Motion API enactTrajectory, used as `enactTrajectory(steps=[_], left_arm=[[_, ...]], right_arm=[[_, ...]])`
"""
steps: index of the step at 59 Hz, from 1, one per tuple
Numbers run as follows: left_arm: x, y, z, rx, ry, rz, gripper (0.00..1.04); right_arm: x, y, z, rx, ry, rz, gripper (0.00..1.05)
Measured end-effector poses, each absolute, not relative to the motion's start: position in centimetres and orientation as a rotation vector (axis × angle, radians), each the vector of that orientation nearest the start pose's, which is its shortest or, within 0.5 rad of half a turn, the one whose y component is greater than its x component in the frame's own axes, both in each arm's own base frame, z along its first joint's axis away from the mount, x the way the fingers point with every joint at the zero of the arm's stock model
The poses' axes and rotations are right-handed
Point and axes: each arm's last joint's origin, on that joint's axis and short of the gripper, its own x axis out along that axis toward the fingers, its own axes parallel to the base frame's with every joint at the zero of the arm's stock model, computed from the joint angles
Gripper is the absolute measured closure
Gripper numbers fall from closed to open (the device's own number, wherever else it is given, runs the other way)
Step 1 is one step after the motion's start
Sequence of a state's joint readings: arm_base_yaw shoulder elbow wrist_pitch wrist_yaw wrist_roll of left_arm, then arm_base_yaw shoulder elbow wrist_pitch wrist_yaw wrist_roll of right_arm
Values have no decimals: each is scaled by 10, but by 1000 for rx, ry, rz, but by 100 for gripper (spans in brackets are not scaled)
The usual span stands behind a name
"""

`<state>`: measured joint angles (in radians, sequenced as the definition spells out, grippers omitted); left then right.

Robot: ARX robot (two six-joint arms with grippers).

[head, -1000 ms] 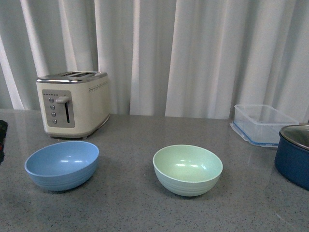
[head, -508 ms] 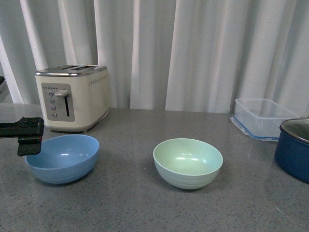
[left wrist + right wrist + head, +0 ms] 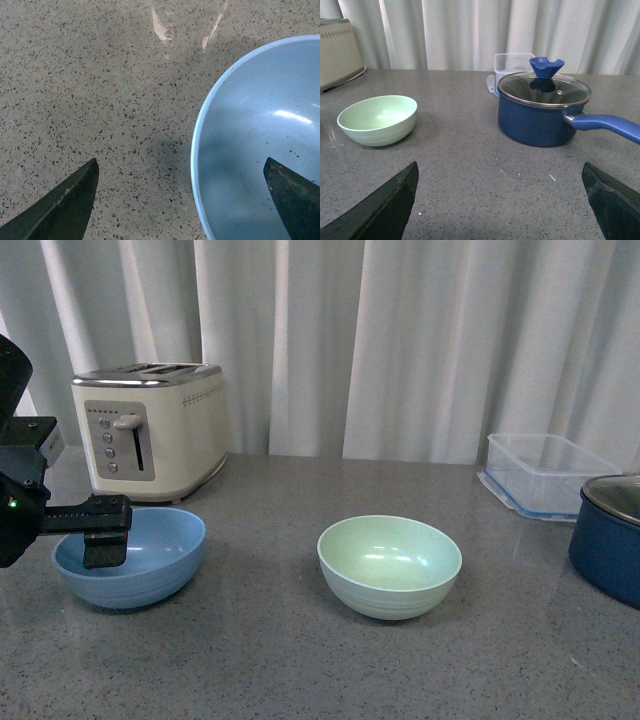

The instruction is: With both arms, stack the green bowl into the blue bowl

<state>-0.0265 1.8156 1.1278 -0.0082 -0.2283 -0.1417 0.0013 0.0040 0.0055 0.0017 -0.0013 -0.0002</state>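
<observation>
Front view: blue bowl (image 3: 150, 565) sits at nine o'clock of green bowl (image 3: 389, 565), left gripper (image 3: 104, 545) at its rim. Left wrist view: fingers (image 3: 65, 205) wide open astride that rim, gripping nothing; closing comes next, I judge. Right wrist view: right gripper (image 3: 500, 167) open, empty, green bowl (image 3: 377, 120) untouched ahead

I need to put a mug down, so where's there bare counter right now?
Widest bare counter lies between the blue bowl and the green bowl, out to the near edge. Also free: behind the green bowl, between toaster and clear container. Crowded: the left gripper at the blue bowl, the navy pot far right.
</observation>
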Motion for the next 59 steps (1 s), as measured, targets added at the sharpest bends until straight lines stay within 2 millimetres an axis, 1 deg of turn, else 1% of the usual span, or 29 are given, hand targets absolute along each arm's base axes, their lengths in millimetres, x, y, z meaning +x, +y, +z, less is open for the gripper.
enactTrajectory(steps=[2, 7, 9, 18, 20, 28, 30, 33, 36, 45, 54, 59], left_arm=[[385, -4, 189, -44, 674, 247, 10], [386, -4, 189, -45, 670, 256, 27], [386, -4, 189, -46, 669, 260, 31], [385, -4, 188, -54, 679, 281, 56], [385, -4, 188, -59, 681, 281, 60], [383, -3, 187, -85, 695, 291, 83], [383, -2, 187, -87, 695, 293, 87], [383, -2, 187, -97, 696, 299, 95], [383, -1, 188, -125, 693, 299, 102], [381, -3, 199, -146, 678, 296, 101], [381, -11, 221, -176, 632, 276, 101], [381, -19, 233, -191, 607, 252, 101]], right_arm=[[98, 0, 165, 0, -3, 3, 10], [98, 0, 165, 0, -3, 3, 10], [98, 0, 165, 0, -3, 3, 10], [98, 0, 165, 0, -3, 3, 10], [98, 0, 165, 0, -3, 3, 10], [98, 0, 165, 0, -3, 3, 10], [98, 0, 165, 0, -3, 3, 10], [98, 0, 165, 0, -3, 3, 10], [98, 0, 165, 0, -3, 3, 10], [98, 0, 165, 0, -3, 3, 10], [98, 0, 165, 0, -3, 3, 10], [98, 0, 165, 0, -3, 3, 10]])
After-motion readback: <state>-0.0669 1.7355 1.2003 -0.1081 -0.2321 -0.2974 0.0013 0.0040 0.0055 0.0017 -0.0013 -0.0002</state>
